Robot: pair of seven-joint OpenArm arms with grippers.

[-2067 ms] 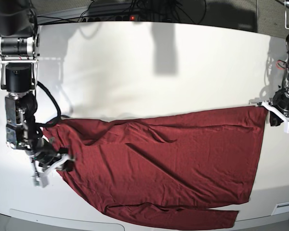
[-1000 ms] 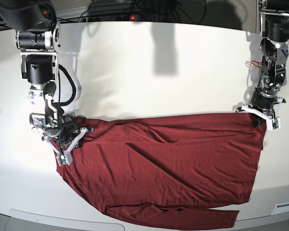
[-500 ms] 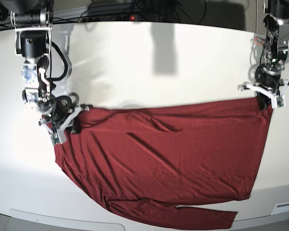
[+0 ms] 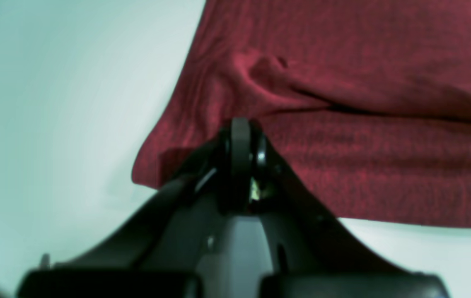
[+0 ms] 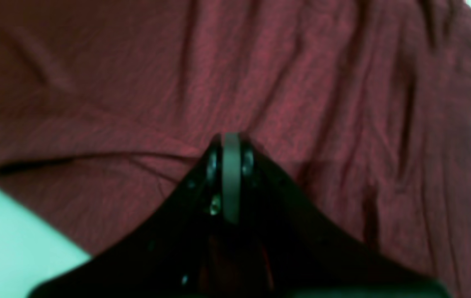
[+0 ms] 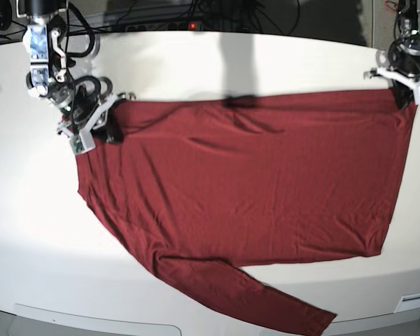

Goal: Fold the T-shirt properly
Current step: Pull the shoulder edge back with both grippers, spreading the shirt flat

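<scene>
Grippers – left gripper [image 6: 407, 89] and right gripper [image 6: 105, 122] – each clamp tight on the T-shirt's [image 6: 252, 189] far edge.

Left claw [image 6: 406, 96] and right claw [image 6: 106, 124] clamped tight, arms wide apart at far corners.
</scene>
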